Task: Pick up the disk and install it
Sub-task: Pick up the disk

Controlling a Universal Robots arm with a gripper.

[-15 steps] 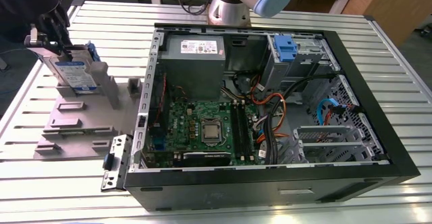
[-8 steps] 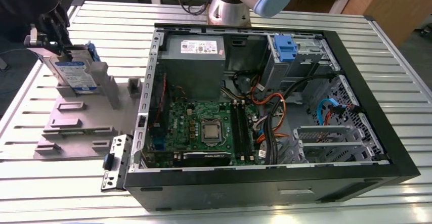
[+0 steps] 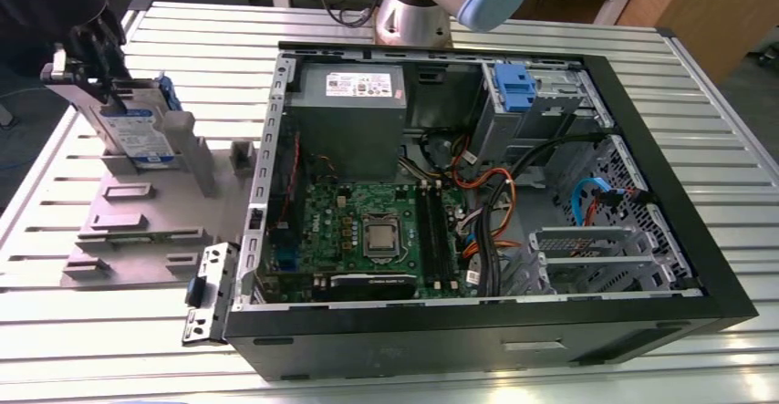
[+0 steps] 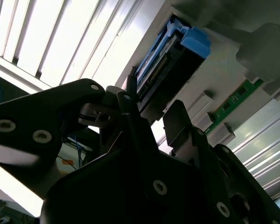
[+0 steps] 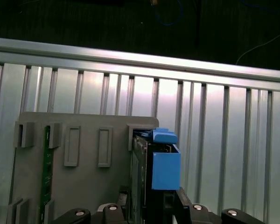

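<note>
Exterior view: the dark gripper (image 3: 104,80) hangs at the far corner of the slatted aluminium table (image 3: 706,103), on the exterior view's left, directly over the disk (image 3: 131,130). The disk is a flat silver-grey hard drive with a white-and-blue label in a blue plastic carrier. It stands on edge in a pale grey slotted fixture plate (image 3: 146,212), and its upper end reaches up into the gripper. The gripper is not clamped on it. Beside the plate lies a black computer case (image 3: 426,331), side panel off, showing a grey power-supply box (image 3: 347,103), a green motherboard (image 3: 365,231) and a blue bracket (image 3: 512,85) in the drive bay. The arm's silver base (image 3: 414,12) stands behind the case, and a wooden cabinet (image 3: 718,12) stands at the room's edge.

Second wrist view: the gripper (image 4: 151,109) straddles the near end of the disk (image 4: 168,65), whose blue carrier lies at the far end. The fixture plate (image 4: 214,70) carries a green circuit board (image 4: 233,100) set on edge. Table slats (image 4: 60,42) run alongside.

First wrist view: the disk (image 5: 163,168) runs down into the gripper (image 5: 151,203) and sits in a slot at the edge of the fixture plate (image 5: 84,186). The green board (image 5: 46,168) stands well apart from it. The table (image 5: 224,140) ends at a rail, and beyond the rail is dark floor with loose cables.
</note>
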